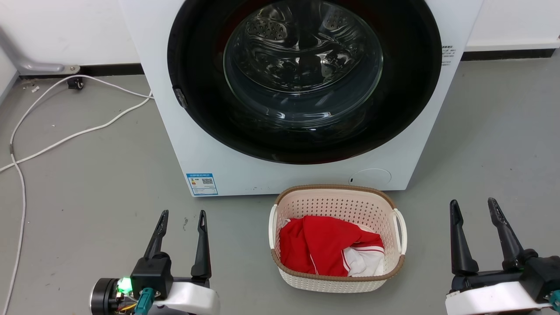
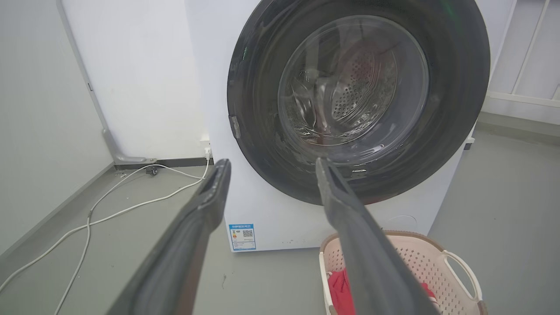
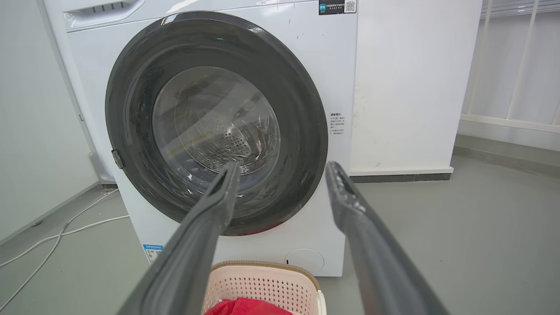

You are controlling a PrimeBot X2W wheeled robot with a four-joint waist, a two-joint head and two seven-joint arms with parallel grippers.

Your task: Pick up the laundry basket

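Observation:
The laundry basket (image 1: 339,205) is cream perforated plastic with a brown rim and white side handles. It stands on the grey floor just in front of the washing machine and holds red and white clothing (image 1: 326,249). My left gripper (image 1: 183,214) is open, off to the basket's left with a gap of floor between. My right gripper (image 1: 473,203) is open to the basket's right, also apart from it. The basket (image 2: 420,258) shows at the lower right of the left wrist view, and the basket (image 3: 262,282) lies at the bottom of the right wrist view.
A white front-loading washing machine (image 1: 210,148) with a shut dark round door (image 1: 302,74) stands right behind the basket. White cables (image 1: 65,135) trail over the floor at the left. A wall and baseboard (image 1: 507,54) run behind.

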